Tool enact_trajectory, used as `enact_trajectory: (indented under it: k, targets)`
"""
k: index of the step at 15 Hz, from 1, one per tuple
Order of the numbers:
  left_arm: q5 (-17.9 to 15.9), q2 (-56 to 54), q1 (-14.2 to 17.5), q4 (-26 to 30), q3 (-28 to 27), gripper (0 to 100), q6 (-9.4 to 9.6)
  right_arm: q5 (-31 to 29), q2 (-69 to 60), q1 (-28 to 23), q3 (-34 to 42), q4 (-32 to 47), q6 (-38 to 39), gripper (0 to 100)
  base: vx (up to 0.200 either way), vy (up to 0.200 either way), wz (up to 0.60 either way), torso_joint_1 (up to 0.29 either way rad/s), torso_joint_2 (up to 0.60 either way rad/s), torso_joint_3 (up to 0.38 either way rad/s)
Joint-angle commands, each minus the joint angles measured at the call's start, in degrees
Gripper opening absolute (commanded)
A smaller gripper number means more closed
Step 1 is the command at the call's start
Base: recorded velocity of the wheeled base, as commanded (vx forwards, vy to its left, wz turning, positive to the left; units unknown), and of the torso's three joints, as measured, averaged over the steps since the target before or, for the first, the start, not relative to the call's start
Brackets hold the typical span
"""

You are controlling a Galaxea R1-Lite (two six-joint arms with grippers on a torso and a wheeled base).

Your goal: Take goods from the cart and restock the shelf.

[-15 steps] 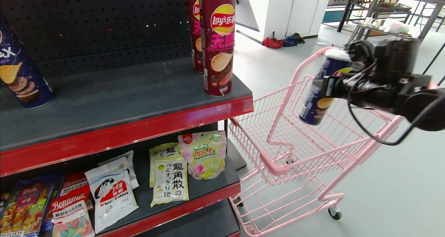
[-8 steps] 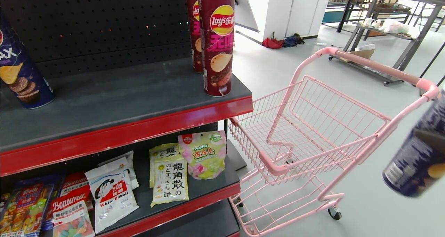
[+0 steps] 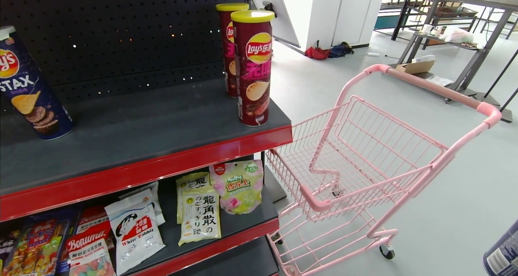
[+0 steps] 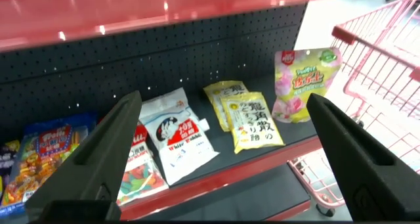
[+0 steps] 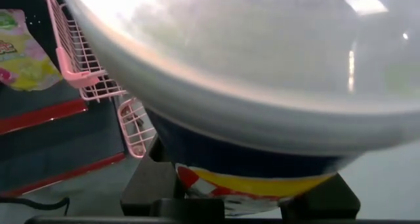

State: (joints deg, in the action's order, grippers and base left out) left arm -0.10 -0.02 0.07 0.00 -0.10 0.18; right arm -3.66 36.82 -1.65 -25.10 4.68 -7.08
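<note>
Two red cans [image 3: 251, 67] stand at the right end of the top shelf [image 3: 141, 122]; a blue tube [image 3: 32, 90] stands at its left. The right gripper [image 5: 239, 201] is clamped on a blue can [image 3: 505, 255], low beside the pink cart [image 3: 485, 108] and well apart from the shelf. The left gripper [image 4: 223, 102] gapes wide, facing bags [image 4: 252, 119] on the lower shelf [image 4: 223, 135].

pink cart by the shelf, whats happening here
A robot is restocking the shelf unit from the pink cart. Its right tool holds a blue chip can with a white lid, low and to the right of the cart, outside the basket. The left tool hangs open facing the snack bags on the lower shelf. On the top shelf stand two maroon cans and a second blue can.
</note>
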Motion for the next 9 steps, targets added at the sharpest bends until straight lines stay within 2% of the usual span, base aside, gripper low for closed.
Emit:
enact_trajectory:
  k: [1, 9]
  targets:
    - [0.0, 0.0, 0.0, 0.0, 0.0, 100, -0.01, 0.0, -0.2, 0.0, -0.1, 0.0, -0.1, 0, 0.000, 0.000, 0.00, 0.173, -0.53, -0.359]
    - [0.0, 0.0, 0.0, 0.0, 0.0, 100, -0.01, 0.3, 2.4, 0.1, -0.8, -0.2, -1.2, 0, 0.000, 0.000, 0.00, 0.211, -0.56, -0.356]
